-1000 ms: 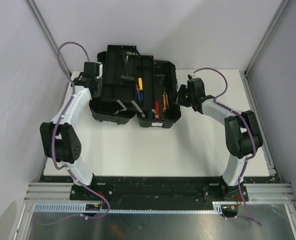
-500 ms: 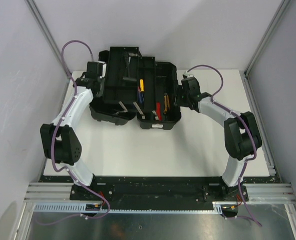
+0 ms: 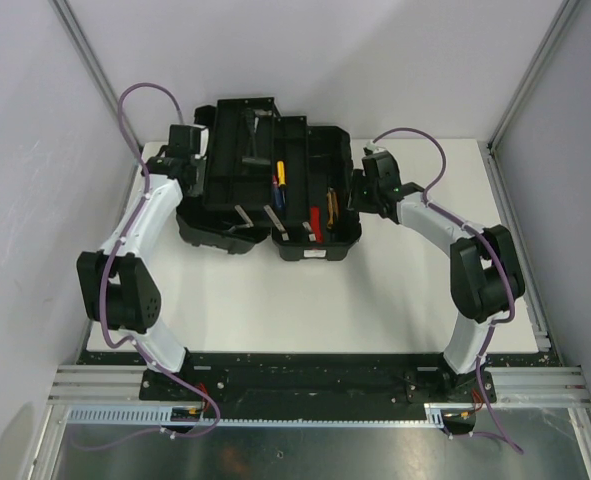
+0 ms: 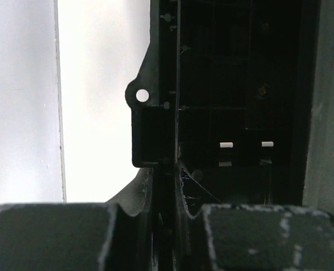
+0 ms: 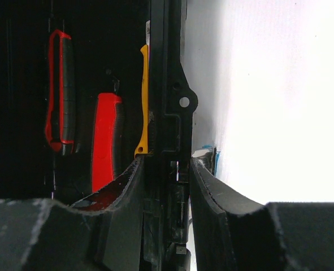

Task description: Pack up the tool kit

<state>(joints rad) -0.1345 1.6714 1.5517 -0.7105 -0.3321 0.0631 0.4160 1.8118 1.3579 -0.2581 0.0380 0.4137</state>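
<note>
As toolbox (image 3: pixel 315 245) lies open | my left gripper (image 4: pixel 164 175) pinches its left wall | my right gripper (image 5: pixel 167 164) clamps its right wall

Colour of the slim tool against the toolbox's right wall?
Slim tool is yellow; best in right wrist view.

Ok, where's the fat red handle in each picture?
Top external: the red handle lies in the right half of the tool kit, near the front.
Right wrist: left of centre, just above the right end effector.
Left wrist: not in it.
Not a shared landmark: the tool kit's black side walls, the left one standing between the fingers of the left end effector and the right one between those of the right.
</note>
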